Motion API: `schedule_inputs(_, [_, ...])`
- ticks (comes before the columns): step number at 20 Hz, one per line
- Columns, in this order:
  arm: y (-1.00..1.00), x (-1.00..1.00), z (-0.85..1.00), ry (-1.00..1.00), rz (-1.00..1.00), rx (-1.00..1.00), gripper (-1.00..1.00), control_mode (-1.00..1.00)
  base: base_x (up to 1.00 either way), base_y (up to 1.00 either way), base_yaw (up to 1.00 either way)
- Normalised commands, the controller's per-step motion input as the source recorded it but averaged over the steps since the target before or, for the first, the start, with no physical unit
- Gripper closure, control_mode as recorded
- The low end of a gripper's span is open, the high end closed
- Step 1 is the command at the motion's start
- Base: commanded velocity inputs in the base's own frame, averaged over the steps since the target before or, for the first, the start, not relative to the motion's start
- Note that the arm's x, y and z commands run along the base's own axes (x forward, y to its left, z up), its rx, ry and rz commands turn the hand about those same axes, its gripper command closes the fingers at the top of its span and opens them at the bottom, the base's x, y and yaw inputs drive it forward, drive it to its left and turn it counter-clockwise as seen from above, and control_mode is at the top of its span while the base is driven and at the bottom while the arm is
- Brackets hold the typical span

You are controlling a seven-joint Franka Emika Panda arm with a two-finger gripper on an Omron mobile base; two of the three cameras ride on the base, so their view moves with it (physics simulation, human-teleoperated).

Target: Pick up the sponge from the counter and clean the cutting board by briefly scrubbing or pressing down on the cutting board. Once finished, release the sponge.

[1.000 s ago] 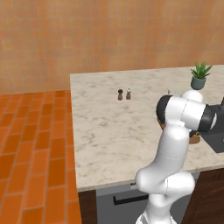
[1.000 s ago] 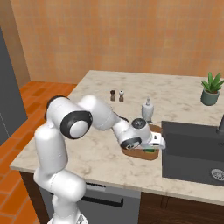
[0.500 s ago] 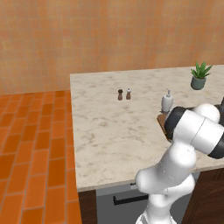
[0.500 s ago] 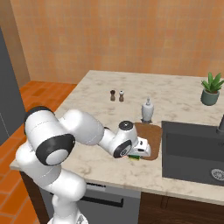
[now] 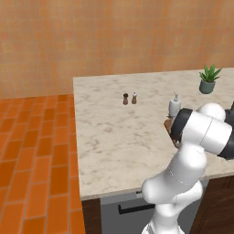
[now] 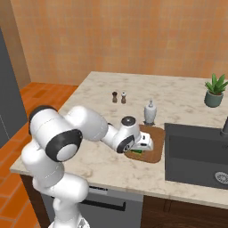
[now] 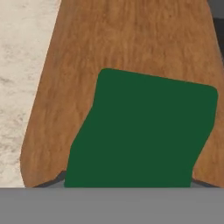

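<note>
Left base view
Bench (image 5: 114, 137): beige marble top carrying everything.
Shakers: pepper shaker (image 5: 125, 98) and salt shaker (image 5: 134, 98) side by side, well apart from the arm.
Soap bottle (image 5: 174, 105): upright, just behind the cutting board (image 5: 168, 124), whose brown edge peeks out beside the arm.
Potted plant (image 5: 208, 80): at the far right.

Right base view
Pincer (image 6: 143, 144): low over the cutting board (image 6: 153, 151), beside the dark sink (image 6: 196, 156).
Sponge (image 6: 137, 151): a green sliver under the hand, on the board.
Soap bottle (image 6: 149, 113): just behind the board.

Hand view
Sponge (image 7: 142, 133): green face between the finger tips, lying over the cutting board (image 7: 127, 39).
Pincer grip: its tips flank the sponge at both lower corners; real clamping cannot be told.
Bench (image 7: 17, 65): marble left of the board.
</note>
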Motion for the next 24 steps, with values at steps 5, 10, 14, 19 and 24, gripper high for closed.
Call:
schedule_inputs(5, [-0.33, 0.55, -0.48, -0.05, 0.04, 0.02, 1.0, -1.0, 0.0, 0.0, 0.0])
schedule_inputs(10, [-0.28, 0.54, -0.06, -0.01, 0.0, 0.05, 1.0, -1.0, 0.0, 0.0, 0.0])
schedule_inputs(14, [-0.13, 0.17, 0.15, 0.0, 0.0, 0.06, 1.0, -1.0, 0.0, 0.0, 0.0])
schedule_inputs(19, [0.0, 0.38, 0.15, 0.0, 0.0, 0.0, 1.0, -1.0, 0.0, 0.0, 0.0])
schedule_inputs(24, [0.0, 0.67, 0.0, 0.0, 0.0, 0.0, 1.0, -1.0, 0.0, 0.0, 0.0])
